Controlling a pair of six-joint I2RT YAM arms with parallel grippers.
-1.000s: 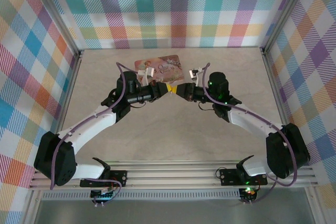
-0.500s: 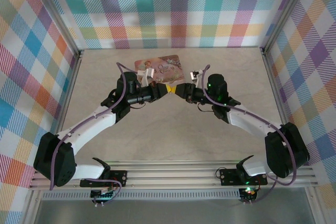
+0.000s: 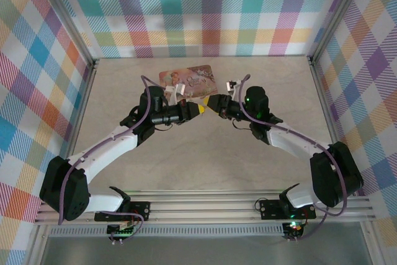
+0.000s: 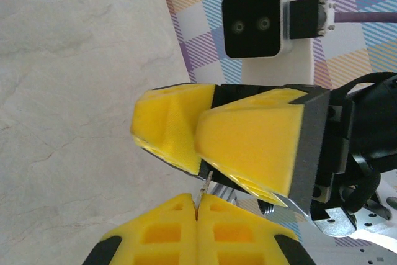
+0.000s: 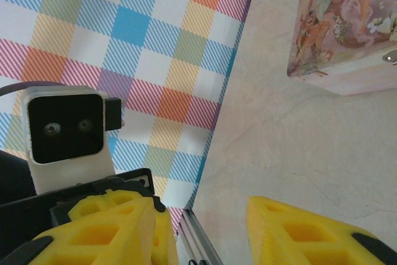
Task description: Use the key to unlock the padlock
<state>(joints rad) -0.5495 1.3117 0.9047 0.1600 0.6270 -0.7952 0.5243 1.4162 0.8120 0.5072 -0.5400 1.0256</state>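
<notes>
A pink rectangular tin box (image 3: pixel 192 77) with a printed picture on its lid lies flat on the pale, marble-patterned table (image 3: pixel 205 159), toward the far side and near the middle of the table's width. Plaid panels (image 3: pixel 205 10) in many colours enclose the table on three sides – left, far and right. A slotted aluminium rail (image 3: pixel 205 206) runs along the near edge.

Bright even light, soft shadows; wrist close-ups slightly blurred.

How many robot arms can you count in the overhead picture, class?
2. The left arm reaches up from the lower left; the right arm from the lower right. None seems hidden.
</notes>
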